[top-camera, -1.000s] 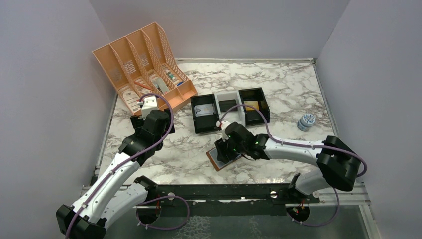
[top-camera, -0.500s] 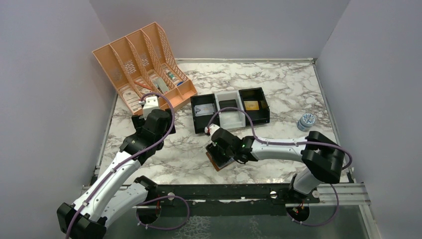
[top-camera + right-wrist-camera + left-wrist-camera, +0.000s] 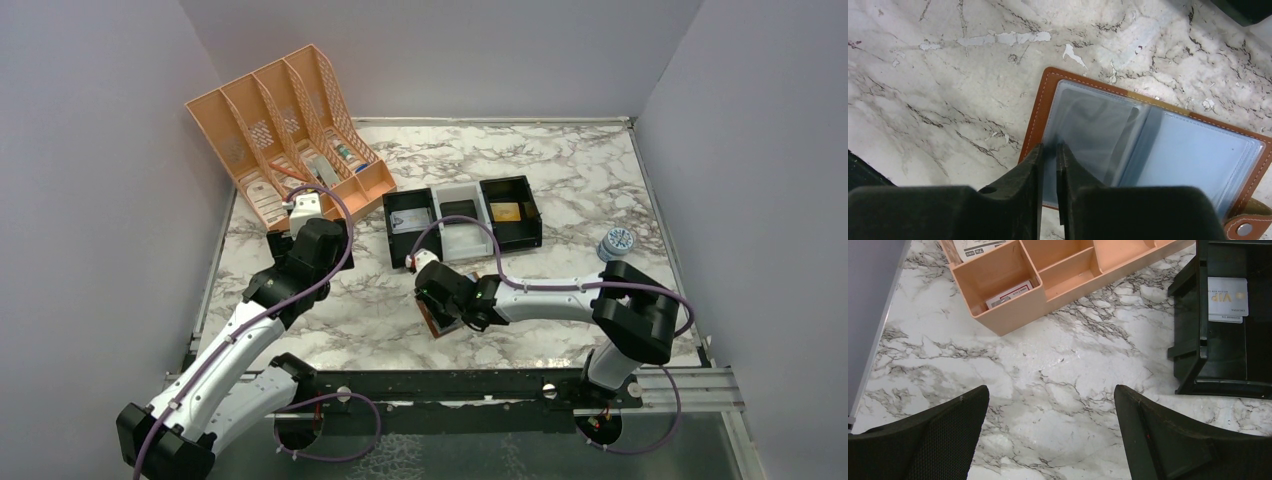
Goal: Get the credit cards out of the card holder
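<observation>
The brown card holder (image 3: 1198,155) lies spread open on the marble, its pale blue-grey pockets up and its snap tab (image 3: 1244,229) at the lower right. One inner pocket leaf stands partly raised at the fold. My right gripper (image 3: 1048,146) is shut to a narrow slit, its tips down on the left pocket page near the holder's left edge. I see no card between them. In the top view the right gripper (image 3: 441,300) covers most of the holder (image 3: 436,324). A grey credit card (image 3: 1227,296) lies in a black tray. My left gripper (image 3: 1050,390) is open and empty over bare marble.
An orange file organiser (image 3: 285,130) stands at the back left, close ahead of my left gripper (image 3: 322,250). A row of black and white trays (image 3: 462,222) sits just beyond the card holder. A small round tin (image 3: 617,243) is at the right. Grey walls enclose the table.
My right gripper has slid left across the card holder and now covers more of it. The left arm has hardly moved.
</observation>
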### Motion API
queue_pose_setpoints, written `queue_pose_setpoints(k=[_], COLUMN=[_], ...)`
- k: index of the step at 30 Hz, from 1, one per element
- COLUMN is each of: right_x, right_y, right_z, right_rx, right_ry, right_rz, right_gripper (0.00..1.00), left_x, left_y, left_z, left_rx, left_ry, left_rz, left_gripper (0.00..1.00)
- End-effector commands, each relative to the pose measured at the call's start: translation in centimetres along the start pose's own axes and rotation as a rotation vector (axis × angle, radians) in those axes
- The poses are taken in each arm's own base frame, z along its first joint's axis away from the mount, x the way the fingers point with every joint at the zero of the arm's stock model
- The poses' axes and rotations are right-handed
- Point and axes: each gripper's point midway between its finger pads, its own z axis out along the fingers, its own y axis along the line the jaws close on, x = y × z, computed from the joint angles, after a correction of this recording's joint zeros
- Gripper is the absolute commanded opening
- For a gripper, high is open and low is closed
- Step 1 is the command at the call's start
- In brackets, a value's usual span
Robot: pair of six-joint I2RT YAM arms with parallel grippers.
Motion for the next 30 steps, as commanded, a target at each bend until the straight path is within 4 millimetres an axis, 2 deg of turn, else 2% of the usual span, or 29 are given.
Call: queue_pose_setpoints(k=[1, 5, 8, 14, 18, 22, 30], right_x=[1.6, 0.3, -0.6, -2.3, -2.8, -2.6, -2.2], right_y=[0.0, 1.4, 1.9, 2.7, 2.9, 2.5, 1.8], right_z=[0.5, 0.0, -0.5, -1.7, -2.3, -2.2, -2.3], right_rx=[0.002, -0.068, -0.095, -0.22, -0.31, -0.35, -0.383], right_ry=[0.04, -0.001, -0.024, -0.058, -0.068, -0.053, -0.057], right_rz=[0.028, 0.068, 0.099, 0.2, 0.277, 0.331, 0.403], right_gripper=[0.1, 0.03, 0.01, 0.01, 0.01, 0.01, 0.01], left_x=[0.4, 0.6, 1.0, 2.9, 4.6, 6.6, 9.9], left_y=[-0.1, -0.7, -2.4, -8.4, -12.6, -14.0, -16.7], left_z=[0.1, 0.1, -0.2, -1.6, -2.9, -3.4, -5.0], left_rx=[0.01, 0.041, 0.131, 0.451, 0.673, 0.744, 0.798], left_ry=[0.018, 0.032, 0.06, 0.153, 0.237, 0.289, 0.348], left_rz=[0.016, 0.016, -0.008, -0.138, -0.253, -0.31, -0.305], left_gripper=[0.99, 0.99, 0.99, 0.99, 0.98, 0.94, 0.84])
